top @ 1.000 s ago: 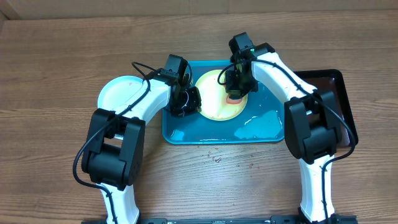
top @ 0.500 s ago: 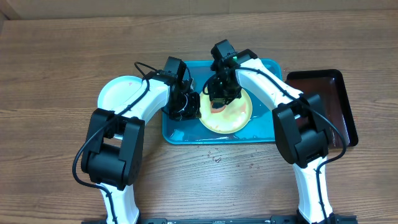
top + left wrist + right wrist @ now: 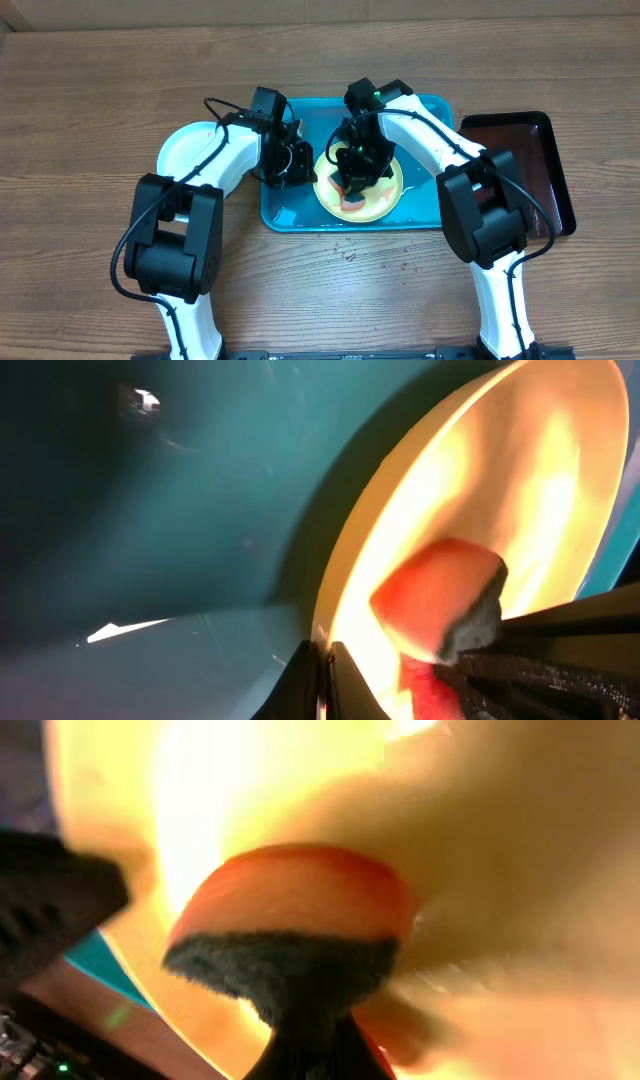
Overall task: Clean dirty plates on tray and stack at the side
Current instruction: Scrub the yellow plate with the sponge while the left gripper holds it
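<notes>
Though still on the yellow plate (image 3: 390,180) — sponge (image 3: 349,199) in right pincer (image 3: 310,1050), now shifted.

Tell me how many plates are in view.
2. A yellow plate lies on the turquoise tray, under the right arm. A pale plate sits on the table left of the tray, partly behind the left arm. More may be hidden.

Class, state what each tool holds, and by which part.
Left tool: yellow plate, by its rim. Right tool: orange sponge, by its dark scouring layer.
</notes>
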{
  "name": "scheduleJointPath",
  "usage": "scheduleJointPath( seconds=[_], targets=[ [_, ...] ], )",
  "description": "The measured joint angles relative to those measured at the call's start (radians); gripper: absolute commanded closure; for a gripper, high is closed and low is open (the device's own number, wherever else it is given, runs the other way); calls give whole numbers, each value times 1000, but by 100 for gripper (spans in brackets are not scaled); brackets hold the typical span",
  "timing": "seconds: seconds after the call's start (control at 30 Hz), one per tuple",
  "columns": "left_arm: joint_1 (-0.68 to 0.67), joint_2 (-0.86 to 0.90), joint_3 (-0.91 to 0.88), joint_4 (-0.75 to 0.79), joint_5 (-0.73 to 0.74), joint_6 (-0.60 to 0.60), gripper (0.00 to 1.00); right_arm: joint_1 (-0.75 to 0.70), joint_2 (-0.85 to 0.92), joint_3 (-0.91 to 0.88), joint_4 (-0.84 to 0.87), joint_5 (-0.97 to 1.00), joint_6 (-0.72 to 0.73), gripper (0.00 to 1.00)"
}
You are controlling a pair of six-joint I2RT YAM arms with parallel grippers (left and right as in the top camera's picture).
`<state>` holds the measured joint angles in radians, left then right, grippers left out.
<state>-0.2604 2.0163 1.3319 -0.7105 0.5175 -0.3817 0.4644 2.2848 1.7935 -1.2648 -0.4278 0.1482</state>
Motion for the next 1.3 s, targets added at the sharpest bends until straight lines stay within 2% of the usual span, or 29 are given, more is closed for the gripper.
scheduleJointPath(
  seconds=[0.2, 0.47, 0.67, 0.77, 0.93, 1.07, 1.3],
  targets=[
    [5, 0, 0, 0, 0, 0, 96, -41, 0, 0, -16, 151, 47, 96],
    [5, 0, 0, -1, 2, 0, 95, -144, 0, 2, 161, 239, 110, 96],
    [-6, 0, 0, 2, -22, -18, 52, -135, 0, 2, 225, 245, 134, 96],
    [-16, 0, 0, 11, -58, -54, 44, -118, 0, 2, 231, 252, 146, 96],
    [-32, 0, 0, 74, -129, -140, 43, -95, 0, 2, 223, 253, 168, 96],
    [-48, 0, 0, 133, -197, -207, 48, -91, -1, 2, 216, 253, 174, 96],
    [-100, 1, 0, 208, -313, -261, 50, -91, -1, 2, 212, 252, 181, 96]
  ],
)
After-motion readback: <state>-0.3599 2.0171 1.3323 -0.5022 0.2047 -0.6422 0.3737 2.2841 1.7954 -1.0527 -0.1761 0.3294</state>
